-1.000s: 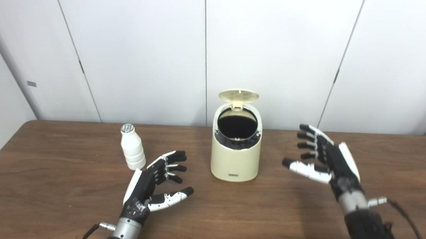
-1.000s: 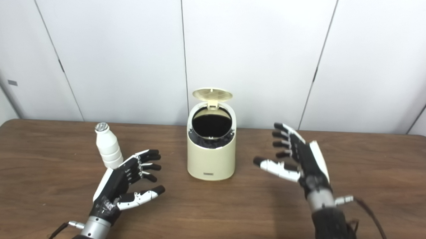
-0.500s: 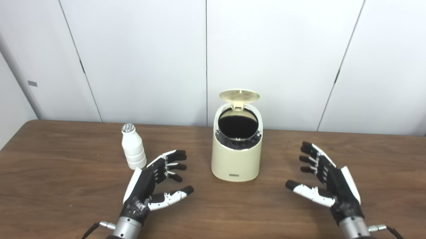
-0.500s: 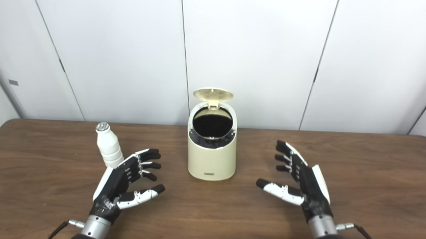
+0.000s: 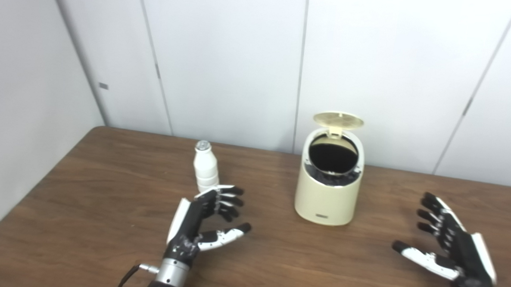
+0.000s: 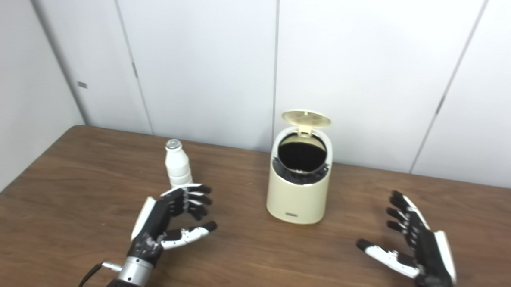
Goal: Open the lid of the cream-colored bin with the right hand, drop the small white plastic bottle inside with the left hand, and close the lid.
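The cream-colored bin (image 5: 327, 194) stands near the middle of the wooden table, its round lid (image 5: 338, 119) swung up at the back and the dark inside showing. The small white plastic bottle (image 5: 205, 172) stands upright to the bin's left, silver cap on top. My left hand (image 5: 207, 219) is open just in front of the bottle, palm facing right, fingers a little curled, holding nothing. My right hand (image 5: 451, 247) is open low at the right, well clear of the bin, fingers spread and empty.
The brown wooden table (image 5: 107, 188) ends at its left edge near a white side wall (image 5: 20, 107). White wall panels (image 5: 242, 52) rise right behind the bin. A cable (image 5: 129, 276) trails from the left wrist.
The camera has swung left, so the whole scene sits further right. My right hand has dropped and drawn back from beside the bin toward the table's front. The left hand has hardly moved.
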Available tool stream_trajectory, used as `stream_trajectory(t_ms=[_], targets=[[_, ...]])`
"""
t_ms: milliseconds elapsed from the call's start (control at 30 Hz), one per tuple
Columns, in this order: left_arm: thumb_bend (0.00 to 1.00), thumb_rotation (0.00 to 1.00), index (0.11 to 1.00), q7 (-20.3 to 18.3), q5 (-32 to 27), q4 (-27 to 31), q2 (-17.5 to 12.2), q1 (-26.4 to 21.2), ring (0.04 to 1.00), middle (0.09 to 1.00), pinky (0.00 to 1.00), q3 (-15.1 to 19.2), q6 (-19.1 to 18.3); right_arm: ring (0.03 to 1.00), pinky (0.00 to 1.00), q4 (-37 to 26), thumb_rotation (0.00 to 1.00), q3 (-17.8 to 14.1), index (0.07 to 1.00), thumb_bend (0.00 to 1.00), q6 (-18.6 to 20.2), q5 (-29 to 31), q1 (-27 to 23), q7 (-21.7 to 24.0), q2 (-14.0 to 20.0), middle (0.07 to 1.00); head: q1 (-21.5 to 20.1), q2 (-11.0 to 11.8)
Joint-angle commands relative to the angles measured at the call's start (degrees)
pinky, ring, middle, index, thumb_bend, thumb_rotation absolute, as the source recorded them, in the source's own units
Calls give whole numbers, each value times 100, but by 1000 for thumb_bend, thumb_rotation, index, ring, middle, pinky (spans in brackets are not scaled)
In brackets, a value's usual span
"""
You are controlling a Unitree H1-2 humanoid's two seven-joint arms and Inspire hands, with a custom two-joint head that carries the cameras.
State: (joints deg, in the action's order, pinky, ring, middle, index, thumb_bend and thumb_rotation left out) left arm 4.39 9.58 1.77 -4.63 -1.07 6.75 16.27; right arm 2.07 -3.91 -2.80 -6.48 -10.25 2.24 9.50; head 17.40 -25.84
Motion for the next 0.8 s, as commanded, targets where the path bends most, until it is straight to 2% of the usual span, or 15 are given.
stream_trajectory(t_ms=[0, 100, 200, 233, 267, 300, 367, 500, 600, 767], targets=[[525, 0, 524, 454, 172, 261, 82, -60, 487, 472, 412, 219, 256, 863, 804, -267, 111, -20, 905, 676, -169, 114, -160, 17, 67, 896, 39, 13], [518, 0, 519, 1010, 569, 298, 211, -22, 510, 474, 425, 558, 228, 862, 804, -385, 80, 11, 901, 663, -77, 127, -162, 33, 80, 892, 70, 31], [519, 0, 511, 1359, 700, 227, 278, -55, 577, 485, 480, 748, 234, 857, 788, -489, 60, 40, 895, 662, -9, 114, -153, 41, 79, 887, 102, 42], [516, 39, 503, 1455, 772, 213, 290, -70, 597, 595, 501, 787, 192, 855, 785, -535, 55, 43, 892, 665, 42, 129, -146, 48, 68, 884, 102, 42], [604, 77, 622, 1534, 813, 189, 292, -91, 615, 651, 514, 819, 165, 858, 792, -588, 43, 48, 892, 662, 104, 131, -139, 47, 54, 887, 90, 27], [657, 70, 714, 1585, 830, 167, 287, -110, 650, 715, 534, 838, 140, 858, 794, -640, 27, 52, 892, 661, 165, 132, -134, 45, 40, 889, 90, 27], [680, 38, 776, 1686, 900, 109, 265, -162, 693, 774, 559, 860, 99, 855, 790, -740, 14, 72, 890, 661, 283, 99, -120, 33, 25, 888, 82, 17], [677, 2, 859, 1669, 804, -13, 168, -253, 797, 875, 643, 837, 60, 847, 777, -850, 1, 115, 886, 662, 352, 56, -100, 25, 30, 884, 70, 20], [694, 6, 898, 1569, 677, -138, 68, -345, 835, 894, 700, 802, 21, 847, 778, -884, 0, 131, 884, 668, 369, 63, -95, 14, 25, 884, 49, 8], [731, 48, 947, 1263, 446, -330, -143, -544, 872, 916, 791, 703, -315, 845, 770, -1005, 0, 151, 882, 667, 480, 55, -78, 7, 6, 882, 25, -6]])
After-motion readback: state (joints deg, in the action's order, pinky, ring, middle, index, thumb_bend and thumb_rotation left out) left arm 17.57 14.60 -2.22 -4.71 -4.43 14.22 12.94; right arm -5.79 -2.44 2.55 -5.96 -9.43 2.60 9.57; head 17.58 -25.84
